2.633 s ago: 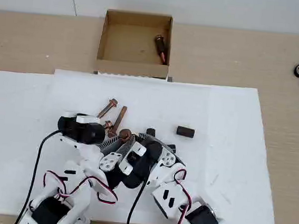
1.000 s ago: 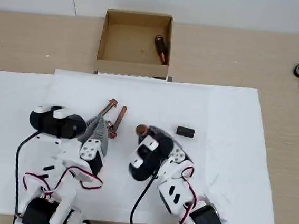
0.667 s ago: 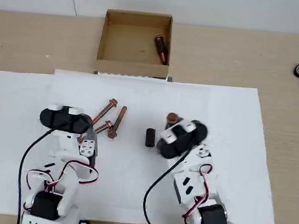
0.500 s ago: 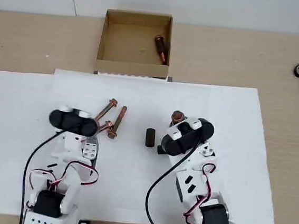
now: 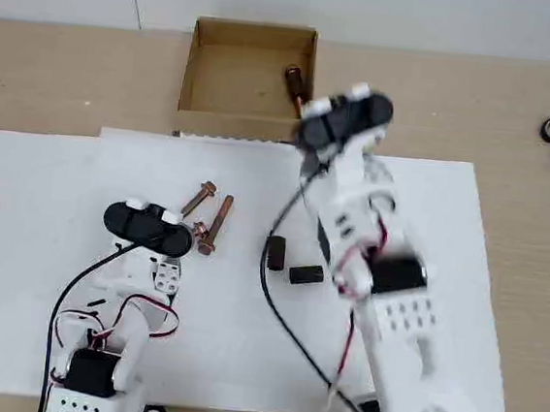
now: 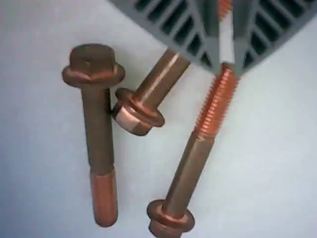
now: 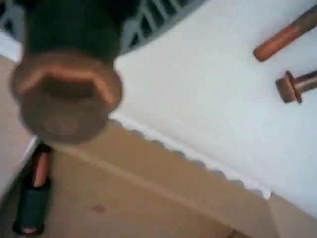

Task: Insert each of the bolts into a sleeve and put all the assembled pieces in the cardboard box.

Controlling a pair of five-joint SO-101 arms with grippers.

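The right gripper (image 5: 334,124) hangs at the near right corner of the open brown cardboard box (image 5: 198,70). Its jaws are clamped on the black sleeve of an assembled copper-coloured flanged bolt (image 7: 67,96), probably held there so the piece can drop past the near wall. The right wrist view catches that piece end-on, with the flanged head toward the camera and the sleeve behind it. Its long axis therefore runs roughly along the camera's line of sight. One finished bolt-and-sleeve piece (image 5: 294,86) already lies flat against the box's right wall, lengthwise from near to far. On the white paper sheet (image 5: 41,203), two loose black cylindrical sleeves (image 5: 275,253) wait near the middle. They lie right of three bare copper bolts (image 5: 217,220), which are bunched close together and point different ways. The left gripper (image 6: 226,54) sits low over that cluster, at the threaded tip of one bolt. Its jaws are drawn almost together with only a slit between them, and they grip nothing that can be seen. It looks placed for the next pick.
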